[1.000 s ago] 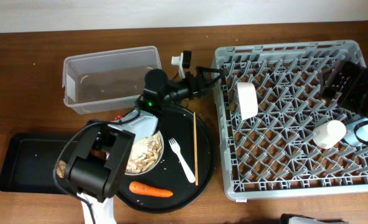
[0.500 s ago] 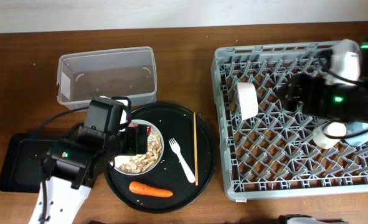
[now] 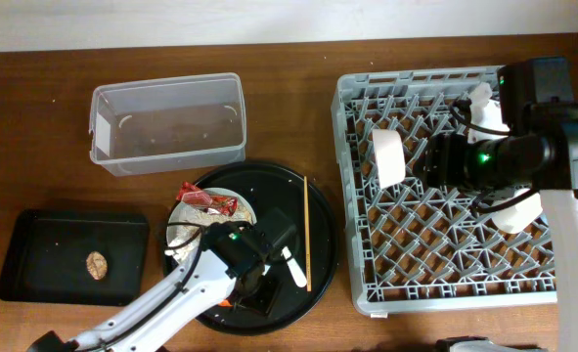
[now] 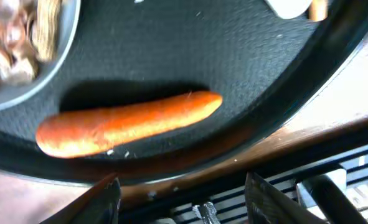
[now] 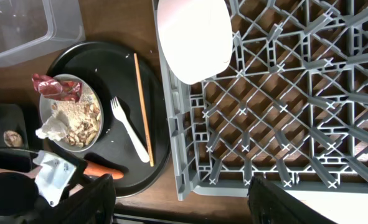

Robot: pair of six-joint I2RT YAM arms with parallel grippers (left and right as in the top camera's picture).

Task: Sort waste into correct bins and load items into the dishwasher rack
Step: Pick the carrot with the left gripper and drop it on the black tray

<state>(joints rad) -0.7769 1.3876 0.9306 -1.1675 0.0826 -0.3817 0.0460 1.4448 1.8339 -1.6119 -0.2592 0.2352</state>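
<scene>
- Right now my left end effector [image 4: 182, 186] hangs low over the round black tray [image 4: 233, 56], fingers [image 4: 106, 196] spread wide and gripping nothing.
- Just beyond those fingers I see the carrot [image 4: 127, 123] lying flat on that tray, beside the plate [image 4: 22, 87].
- On the plate I make out the red wrapper [image 3: 205, 198], the food scraps [image 5: 78, 121] and the tissue [image 5: 51, 129].
- To the plate's right, the fork [image 5: 129, 129] and chopstick [image 5: 142, 106] lie side by side on the same tray.
- One brown scrap [image 3: 97, 264] sits in the shallow black tray [image 3: 34, 235]; the clear tub [image 3: 166, 156] stands behind it on the counter [image 3: 34, 117].
- My right end effector [image 5: 182, 205] hovers over the dishwasher rack [image 5: 283, 112], opened wide, empty.
- In the rack, the white bowl [image 5: 193, 37] stands on edge near the left side; the white cup [image 3: 516, 210] is partly hidden by my right arm.
</scene>
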